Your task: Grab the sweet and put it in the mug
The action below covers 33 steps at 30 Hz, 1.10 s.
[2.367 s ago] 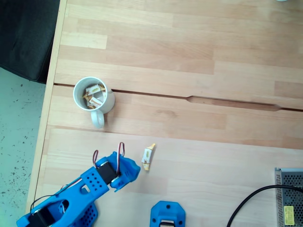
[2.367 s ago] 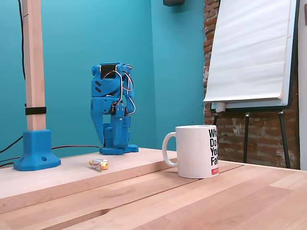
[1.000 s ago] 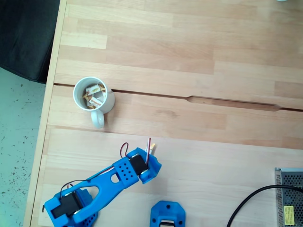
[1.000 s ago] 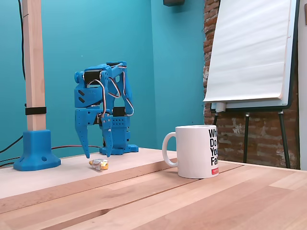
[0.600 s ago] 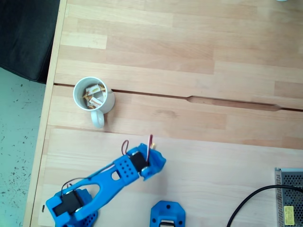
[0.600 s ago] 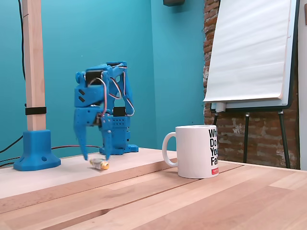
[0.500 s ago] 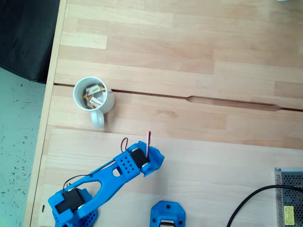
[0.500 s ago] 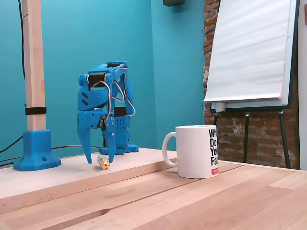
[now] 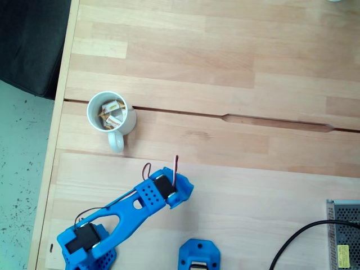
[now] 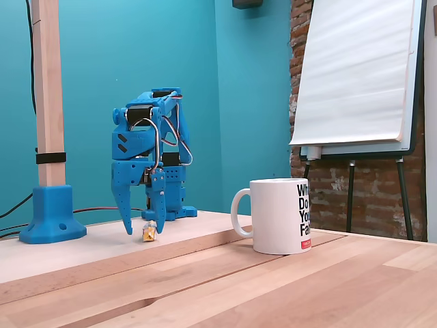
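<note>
The blue arm bends over the lower left of the pale wooden surface (image 9: 236, 67), its gripper (image 10: 140, 231) pointing down, fingers spread, the sweet (image 10: 147, 234) at the right finger's tip. The mug (image 10: 281, 215) stands at centre before a teal wall (image 10: 89, 68).

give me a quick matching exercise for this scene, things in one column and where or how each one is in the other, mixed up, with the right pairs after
Things:
1. mug
2. sweet
3. gripper
4. flip chart

Places or states:
A. stands on an easel by the brick wall
B. holds several wrapped candies
C. open, fingertips down near the table
D. tilted on the table by one fingertip

Pairs: 1-B, 2-D, 3-C, 4-A
</note>
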{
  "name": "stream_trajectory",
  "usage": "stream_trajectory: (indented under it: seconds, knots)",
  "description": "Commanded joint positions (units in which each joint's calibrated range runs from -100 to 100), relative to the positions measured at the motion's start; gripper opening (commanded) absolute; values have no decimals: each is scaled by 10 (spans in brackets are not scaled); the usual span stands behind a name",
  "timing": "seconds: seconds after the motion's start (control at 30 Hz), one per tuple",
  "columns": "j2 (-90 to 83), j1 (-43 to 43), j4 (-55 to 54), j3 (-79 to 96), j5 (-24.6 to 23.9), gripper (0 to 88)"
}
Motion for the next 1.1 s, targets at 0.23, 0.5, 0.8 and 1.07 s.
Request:
stream_trajectory:
  seconds: [0.23, 0.5, 0.8, 1.07]
  knots:
    - [-9, -1, 2, 13, -45, 214]
    - [-9, 1, 2, 19, -54, 214]
    - [-8, 2, 2, 23, -55, 212]
    - [-7, 1, 2, 23, -55, 38]
